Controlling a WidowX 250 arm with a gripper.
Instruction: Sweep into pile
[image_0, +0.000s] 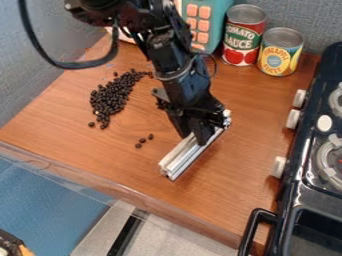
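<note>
Black beans (115, 94) lie in a long, loose heap toward the left of your wooden counter (220, 200). Three strays (141, 141) sit apart from it, on the near side, left of the silver bar (176, 164). Your gripper (199, 136) is mid-counter, right of the beans, its jaws clamped on that bar, which slants from near left to far right. Far right, you have two cans (244, 35) side by side; stove (304, 160) along your right.
</note>
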